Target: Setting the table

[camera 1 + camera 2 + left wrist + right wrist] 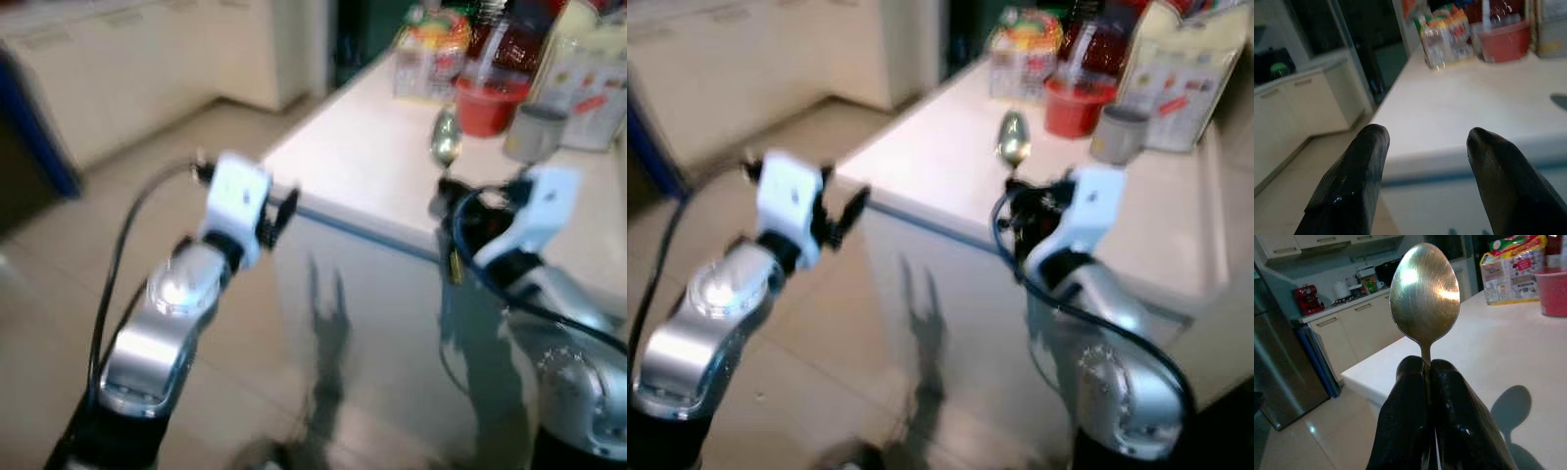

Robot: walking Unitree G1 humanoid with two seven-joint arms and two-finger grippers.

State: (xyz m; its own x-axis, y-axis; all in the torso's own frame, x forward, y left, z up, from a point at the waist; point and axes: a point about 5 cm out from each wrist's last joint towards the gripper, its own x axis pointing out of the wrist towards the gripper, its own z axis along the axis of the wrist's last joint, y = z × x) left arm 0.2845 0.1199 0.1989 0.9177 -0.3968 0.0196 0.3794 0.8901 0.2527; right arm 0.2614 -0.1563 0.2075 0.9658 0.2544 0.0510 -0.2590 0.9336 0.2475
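Pale kitchen floor tiles [59,255] lay nearest, under both arms. Just short of the white surface [362,166], the left gripper [1422,161] hovered with its fingers spread and nothing between them. The right gripper [1429,377] had its fingers pressed together on the neck of a spoon [1424,289], bowl up, above the surface's near edge. Beyond stood a red cup [487,103], a grey cup [532,132] and packaged food [431,54]. Judging by this, the step was carrying cutlery to a place; next the spoon needed lowering flat before release.
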